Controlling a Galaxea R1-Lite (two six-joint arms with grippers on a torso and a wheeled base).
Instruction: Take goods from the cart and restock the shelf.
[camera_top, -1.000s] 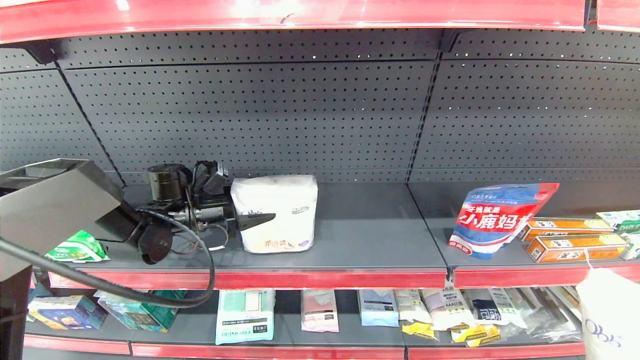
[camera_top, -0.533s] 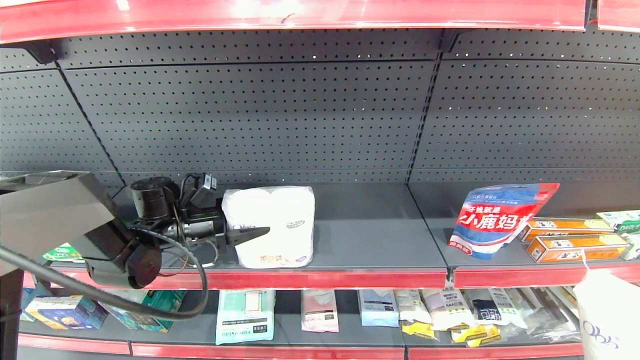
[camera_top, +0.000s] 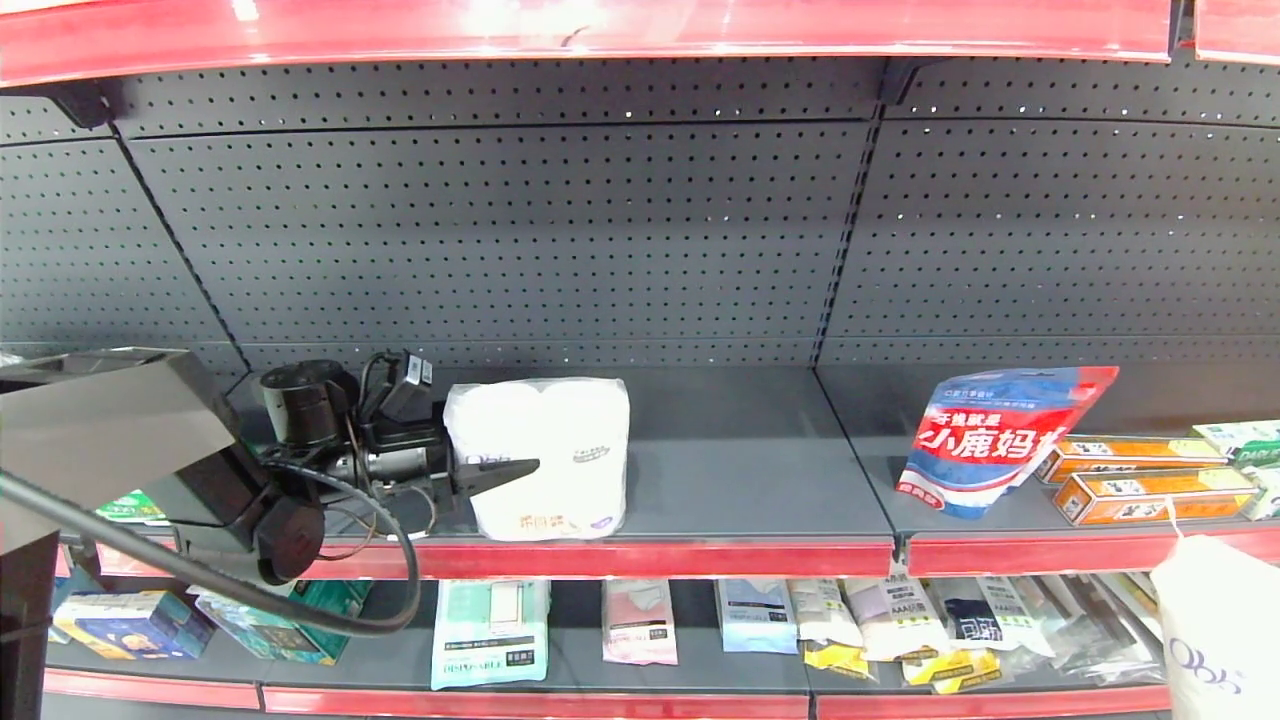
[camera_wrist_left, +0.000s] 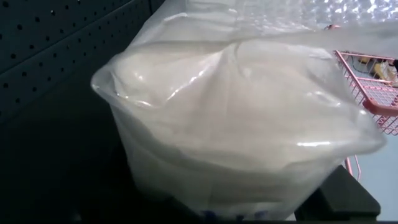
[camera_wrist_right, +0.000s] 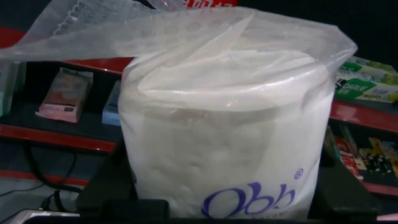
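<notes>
Tissue pack at the shelf front lip, lower left-centre.
We see the left gripper clamped across it from frame left, pack upright; the right gripper grips a second pack, lower right.

The tissue pack is white, the shelf dark grey with red edging, the pegboard perforated grey.

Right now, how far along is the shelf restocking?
Done, seemingly: a red-and-blue pouch and orange boxes sit on the grey middle shelf. In hand: the left gripper clamps a white plastic-wrapped paper roll pack at that shelf's front edge, not yet released. Left: the right gripper holds a second white pack low at the right, yet to be shelved.
</notes>
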